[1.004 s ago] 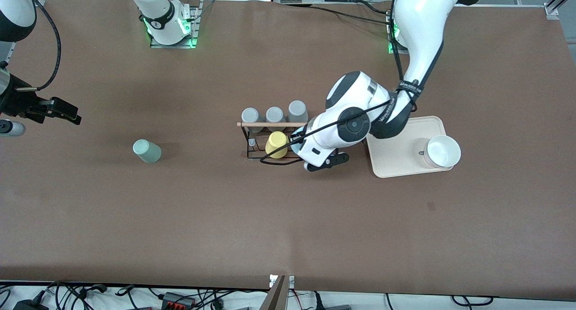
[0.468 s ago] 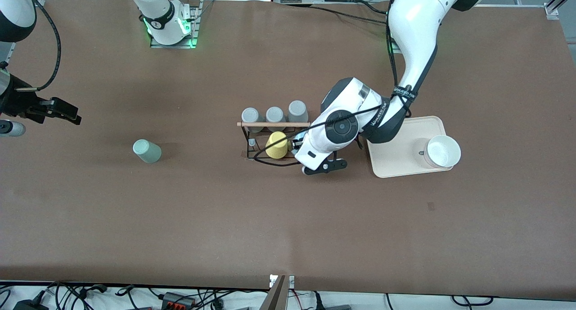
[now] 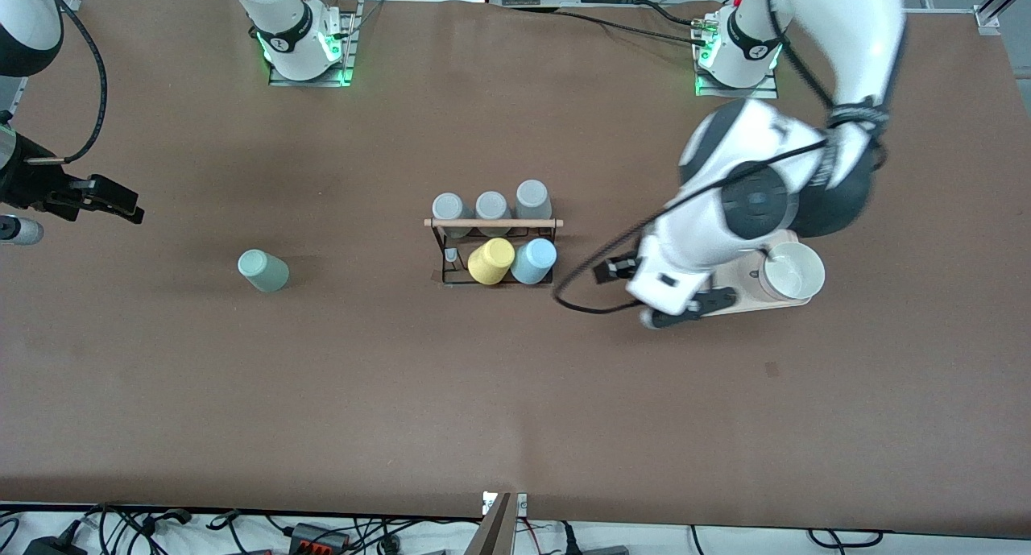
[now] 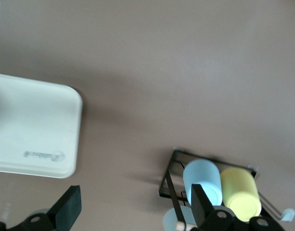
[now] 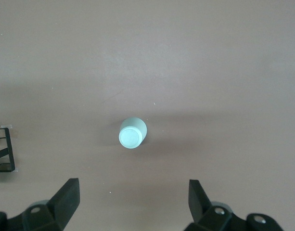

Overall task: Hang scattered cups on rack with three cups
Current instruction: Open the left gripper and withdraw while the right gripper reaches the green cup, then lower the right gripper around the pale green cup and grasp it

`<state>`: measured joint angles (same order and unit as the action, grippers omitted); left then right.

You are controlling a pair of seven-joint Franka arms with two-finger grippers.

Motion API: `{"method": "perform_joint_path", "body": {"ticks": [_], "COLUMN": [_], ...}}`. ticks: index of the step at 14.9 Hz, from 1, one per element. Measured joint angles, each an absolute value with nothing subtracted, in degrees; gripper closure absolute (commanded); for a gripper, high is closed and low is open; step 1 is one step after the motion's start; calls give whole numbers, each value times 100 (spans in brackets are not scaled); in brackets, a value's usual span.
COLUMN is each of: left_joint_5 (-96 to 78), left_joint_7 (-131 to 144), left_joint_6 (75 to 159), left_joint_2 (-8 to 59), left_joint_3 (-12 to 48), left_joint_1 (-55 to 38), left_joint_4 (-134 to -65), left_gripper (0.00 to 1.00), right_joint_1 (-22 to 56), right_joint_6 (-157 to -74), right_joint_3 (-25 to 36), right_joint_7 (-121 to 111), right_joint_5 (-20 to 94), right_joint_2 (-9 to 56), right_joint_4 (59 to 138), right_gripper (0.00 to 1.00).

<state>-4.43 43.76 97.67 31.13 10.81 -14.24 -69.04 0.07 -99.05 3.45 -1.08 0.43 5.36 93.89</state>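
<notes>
My left gripper (image 3: 644, 289) hangs open and empty over the table, at the edge of the one cream plastic tray (image 3: 729, 285), which carries one white bowl (image 3: 794, 271). Toward the right arm's end from it stands the black wire rack with its wooden dowel bar (image 3: 493, 223). Five cups sit on it: one light blue tapered plastic cup (image 3: 534, 262), one yellow cup (image 3: 490, 261), and three grey cups (image 3: 491, 206). My right gripper (image 3: 89, 196) waits open and empty. Under it, one pale mint-green plastic cup (image 5: 131, 133) stands alone on the table.
</notes>
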Motion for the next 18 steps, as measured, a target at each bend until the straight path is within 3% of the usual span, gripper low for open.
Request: {"method": "perform_joint_path", "body": {"ticks": [7,18], "left_joint_5": [-442,-371], "left_joint_7": [4212,1615], "left_joint_6": [8250,7755], "left_joint_2": [2019,1808], "left_joint_3": [1074,1094], "left_joint_1": [-454,282], "left_joint_4": [-6915,-7408], "left_gripper": [0,0], "right_joint_1": [2,217], "right_joint_6": [-9888,-11463], "right_joint_3": [355,329], "right_joint_7": [-108,-108], "right_joint_5": [43,38], "right_joint_2": [810,2267], "right_joint_4": [9425,9835], "right_gripper": [0,0]}}
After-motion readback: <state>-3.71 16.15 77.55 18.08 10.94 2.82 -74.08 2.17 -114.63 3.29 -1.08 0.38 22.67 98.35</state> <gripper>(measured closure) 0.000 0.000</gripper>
